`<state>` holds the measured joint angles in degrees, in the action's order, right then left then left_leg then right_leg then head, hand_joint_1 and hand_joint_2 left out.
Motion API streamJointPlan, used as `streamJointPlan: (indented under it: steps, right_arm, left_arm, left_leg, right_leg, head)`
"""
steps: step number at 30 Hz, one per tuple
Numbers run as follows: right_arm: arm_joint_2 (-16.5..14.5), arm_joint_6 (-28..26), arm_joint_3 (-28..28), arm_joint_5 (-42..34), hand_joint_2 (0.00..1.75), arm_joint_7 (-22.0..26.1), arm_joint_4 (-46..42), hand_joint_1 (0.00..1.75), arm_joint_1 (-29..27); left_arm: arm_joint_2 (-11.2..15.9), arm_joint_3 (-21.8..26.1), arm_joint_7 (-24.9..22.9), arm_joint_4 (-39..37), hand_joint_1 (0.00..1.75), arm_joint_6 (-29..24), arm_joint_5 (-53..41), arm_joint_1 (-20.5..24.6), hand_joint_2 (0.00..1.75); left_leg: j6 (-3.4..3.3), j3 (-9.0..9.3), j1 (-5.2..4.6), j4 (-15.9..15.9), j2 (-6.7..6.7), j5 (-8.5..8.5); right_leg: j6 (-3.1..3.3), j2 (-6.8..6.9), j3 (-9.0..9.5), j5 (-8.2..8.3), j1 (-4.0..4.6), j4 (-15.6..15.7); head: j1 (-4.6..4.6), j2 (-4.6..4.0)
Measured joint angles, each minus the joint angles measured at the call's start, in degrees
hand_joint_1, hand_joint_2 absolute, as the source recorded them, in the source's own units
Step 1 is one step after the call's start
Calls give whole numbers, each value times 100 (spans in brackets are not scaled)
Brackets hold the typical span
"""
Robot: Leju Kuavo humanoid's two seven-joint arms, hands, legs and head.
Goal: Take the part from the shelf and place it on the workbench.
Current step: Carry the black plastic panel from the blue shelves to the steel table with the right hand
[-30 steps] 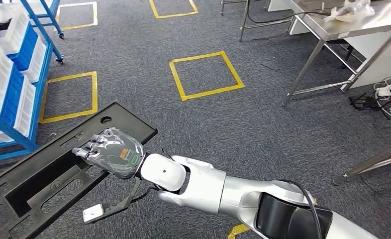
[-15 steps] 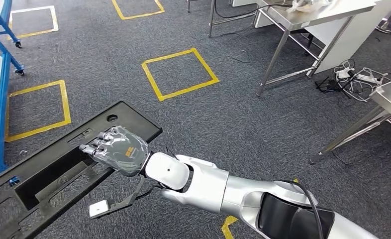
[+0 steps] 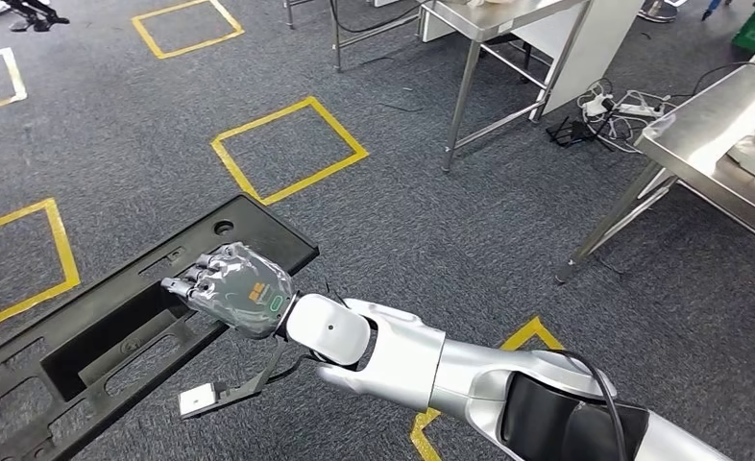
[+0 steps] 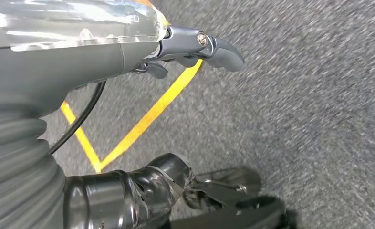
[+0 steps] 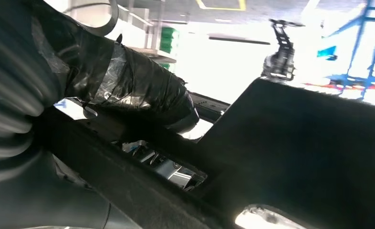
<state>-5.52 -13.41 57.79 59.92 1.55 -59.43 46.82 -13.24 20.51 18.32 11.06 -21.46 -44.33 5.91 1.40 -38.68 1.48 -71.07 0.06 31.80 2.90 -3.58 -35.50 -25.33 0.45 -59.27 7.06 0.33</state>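
The part [image 3: 95, 317] is a long black plastic panel with cut-outs, carried low over the carpet at the lower left. My right hand [image 3: 239, 293] grips it near its far end, fingers hooked over the rim of a long opening. In the right wrist view the taped thumb [image 5: 142, 100] lies under the dark panel [image 5: 309, 143]. My left hand [image 4: 80, 52] hangs over the carpet, its fingers [image 4: 214, 45] well apart from the thumb [image 4: 152, 186], with bare floor between them. The steel workbench [image 3: 710, 125] stands at the right edge.
A second steel table [image 3: 508, 19] stands at the top, cables and a power strip [image 3: 604, 101] on the floor beside its legs. Yellow tape squares [image 3: 287, 149] mark the grey carpet. A small white camera is fixed on a bracket below my right wrist.
The camera has swung right: the blue shelf has left the picture and the workbench has come in at the right. My right hand keeps its hold on the panel.
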Motion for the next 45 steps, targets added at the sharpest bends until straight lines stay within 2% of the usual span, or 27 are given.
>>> streamJointPlan:
  steps: [2,4,6,7,9,11,13,14,15,17,18,20,22,24,26,27,28,29,31,33,35,37,39,41,43,44,45]
  right_arm:
    - [6,-23,-4,4,175,0,0,175,-6]
    - [10,-50,-20,4,175,0,-2,175,-15]
    - [30,-63,-43,4,175,0,-3,175,-38]
    - [45,-68,-56,4,175,0,-3,175,-50]
    - [71,-77,-86,4,175,-1,-3,175,-63]
    - [79,-89,-105,4,175,-2,-2,175,-78]
    - [88,-98,-107,4,175,-2,-2,175,-109]
    - [97,-99,-107,4,175,-2,-2,175,-123]
    - [106,-100,-108,4,175,-2,-2,175,-130]
    - [115,-102,-116,4,175,-2,-3,175,-130]
    - [115,-104,-121,4,175,-2,-4,175,-125]
    - [120,-108,-129,4,175,-3,-3,175,-121]
    - [129,-111,-131,4,175,-7,-3,175,-124]
    - [130,-117,-134,4,175,-13,-3,175,-125]
    - [111,-125,-136,4,175,-17,-2,175,-131]
    - [102,-125,-136,4,175,-17,-1,175,-139]
    - [97,-125,-136,4,175,-16,4,175,-147]
    - [97,-124,-136,7,175,-16,11,175,-152]
    - [98,-124,-136,15,175,-15,27,175,-153]
    - [98,-126,-139,21,175,-15,34,175,-148]
    - [106,-131,-146,26,175,-15,37,175,-149]
    - [128,-135,-167,43,175,-15,41,175,-159]
    - [155,-139,-214,61,175,-15,44,175,-158]
    - [168,-142,-255,70,175,-15,44,175,-151]
    - [176,-143,-267,74,175,-15,44,175,-166]
    - [186,-143,-268,74,175,-15,44,175,-179]
    - [199,-143,-269,75,175,-13,44,175,-190]
  left_arm:
    - [9,1,-12,0,0,1,-1,-1,175]
    - [11,0,-24,0,0,1,-2,11,175]
    - [11,1,-43,0,0,-4,0,22,175]
    - [11,2,-54,1,0,-7,1,24,175]
    - [10,3,-70,1,0,-11,-1,21,175]
    - [11,4,-78,2,0,-11,-1,5,175]
    - [14,7,-83,2,0,-12,0,-12,175]
    - [15,7,-84,2,0,-13,1,-13,175]
    - [15,8,-84,2,0,-13,1,-10,175]
    - [11,8,-84,2,0,-12,1,-6,175]
    - [9,8,-84,2,0,-11,1,-5,175]
    - [7,8,-89,2,0,-12,-1,2,175]
    - [4,8,-106,3,0,-13,-2,17,175]
    - [3,8,-124,5,0,-14,-3,25,175]
    - [4,8,-131,7,0,-15,-4,18,175]
    - [5,8,-133,7,0,-15,-4,10,175]
    - [7,8,-135,7,0,-15,-4,1,175]
    - [9,8,-135,7,0,-15,-4,-5,175]
    - [16,9,-132,7,0,-16,-4,-6,175]
    - [22,9,-126,7,0,-18,-7,0,175]
    - [22,9,-115,7,0,-23,-16,12,175]
    - [15,10,-100,8,0,-29,-23,22,175]
    - [8,11,-80,10,0,-31,-25,26,175]
    - [6,11,-57,11,0,-31,-26,25,175]
    - [8,13,-45,11,0,-31,-25,11,175]
    - [10,14,-43,11,0,-31,-24,7,175]
    - [11,14,-39,11,0,-31,-23,7,175]
  left_leg:
    - [9,265,25,701,-195,-361]
    - [-20,400,33,1026,-378,-426]
    - [-89,411,25,1054,-338,-422]
    - [-127,421,27,1077,-279,-436]
    - [-203,440,36,1126,-152,-462]
    - [-244,445,18,1140,-12,-458]
    - [-255,448,6,1138,137,-440]
    - [-254,457,3,1137,206,-428]
    - [-249,475,0,1137,271,-413]
    - [-221,532,-9,1148,388,-375]
    - [-200,558,-17,1160,436,-361]
    - [-152,601,-32,1189,537,-341]
    - [-94,656,-36,1206,607,-305]
    - [-57,604,-24,1001,421,-146]
    - [-41,299,-13,364,134,164]
    - [-32,95,-14,-7,68,295]
    - [-24,-73,-15,-272,38,339]
    - [-22,-157,-15,-341,27,267]
    - [-32,-25,-12,141,-33,-162]
    - [-53,234,8,799,-292,-463]
    - [-82,337,11,1039,-470,-475]
    - [-137,363,5,1087,-382,-490]
    - [-214,413,20,1156,-246,-514]
    - [-271,448,17,1197,-98,-515]
    - [-291,455,5,1198,58,-494]
    - [-291,463,4,1197,133,-479]
    - [-286,480,2,1196,202,-462]
  right_leg:
    - [-63,-147,-32,-57,-20,-104]
    - [-137,-265,-100,-80,-31,-178]
    - [-202,-366,-147,-58,-46,-173]
    - [-231,-321,-160,-70,-45,-190]
    - [-290,-38,-296,-244,-37,-465]
    - [-343,253,-623,-581,-49,-1133]
    - [-370,322,-902,-740,-76,-1667]
    - [-371,335,-902,-665,-82,-1654]
    - [-360,360,-774,-491,-81,-1398]
    - [-290,557,-351,-146,-29,-586]
    - [-245,660,-192,-57,12,-279]
    - [-177,741,-105,-61,85,-97]
    - [-130,615,-75,-39,74,-36]
    - [-70,494,-4,-12,27,49]
    - [-22,370,33,-6,2,76]
    - [-7,299,34,-10,3,68]
    - [-2,217,36,-18,5,56]
    - [-3,132,38,-29,7,40]
    - [-28,-38,46,-65,-1,-14]
    - [-81,-179,12,-116,-15,-99]
    - [-153,-297,-50,-131,-40,-146]
    - [-220,-392,-78,-115,-63,-134]
    - [-284,-178,-151,-209,-45,-282]
    - [-356,174,-437,-486,-48,-839]
    - [-408,298,-809,-705,-90,-1491]
    - [-421,320,-894,-683,-106,-1609]
    - [-423,341,-857,-553,-115,-1501]
  head:
    - [-2,0]
    - [-4,1]
    - [-4,2]
    - [-3,1]
    - [2,1]
    - [4,0]
    - [3,0]
    - [3,0]
    - [3,0]
    - [3,0]
    - [3,0]
    - [2,1]
    - [1,1]
    - [3,1]
    - [2,1]
    - [-1,2]
    - [-1,2]
    - [0,1]
    - [0,1]
    - [0,0]
    - [-2,1]
    - [-4,2]
    - [9,1]
    - [22,0]
    - [22,0]
    - [22,0]
    - [22,0]
